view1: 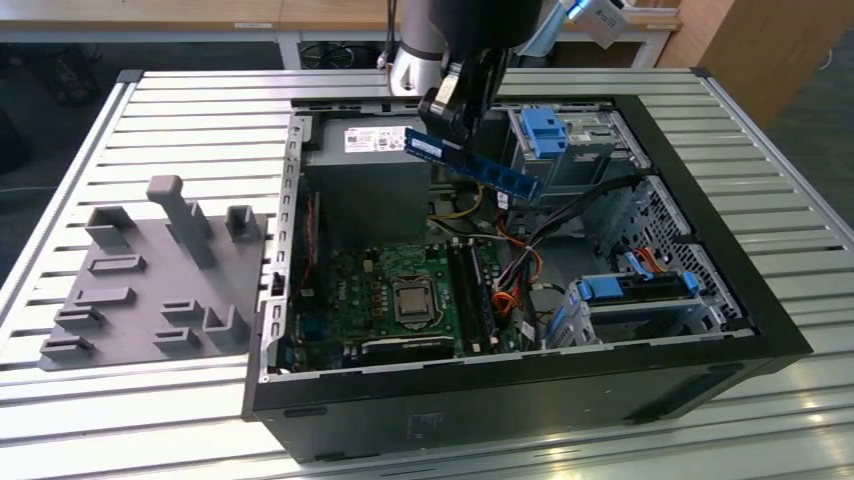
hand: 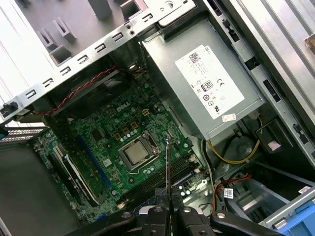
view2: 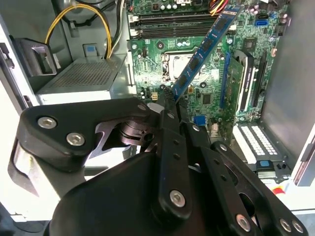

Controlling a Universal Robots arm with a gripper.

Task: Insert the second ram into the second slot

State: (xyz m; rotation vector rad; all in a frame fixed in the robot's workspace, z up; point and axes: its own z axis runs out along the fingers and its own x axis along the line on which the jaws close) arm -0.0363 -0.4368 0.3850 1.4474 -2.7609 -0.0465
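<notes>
The scene stands on a ribbed metal table [view1: 200, 100], with wooden furniture behind it. At the exterior view's left lies a grey fixture plate [view1: 147, 280] with upright posts and pockets, probably made to keep parts ready for picking. Next to it is an open computer case [view1: 534, 400], laid on its side so that the inside can be reached from above. Inside, near the far wall, sits the grey power supply [view1: 367, 165], and in front of it the green motherboard [view1: 387, 290] with the processor socket [view1: 411, 298] in its middle. Above the case hangs the gripper [view1: 447, 132], with its fingers [view2: 167, 115] closed on the second ram [view1: 494, 172] near its middle. The blue stick is in the air and slopes down toward the exterior view's right, touching nothing else. The memory slots [view1: 474, 290] run beside the socket, well below the stick and apart from it. In the first wrist view the stick shows only its thin edge, pointing toward these slots, so I judge that it is held this way for alignment. There is open room above the board, but orange cables [view1: 514, 265] lie just beside the slots, and the drive cages with blue latches [view1: 554, 135] narrow the space at the exterior view's right.
</notes>
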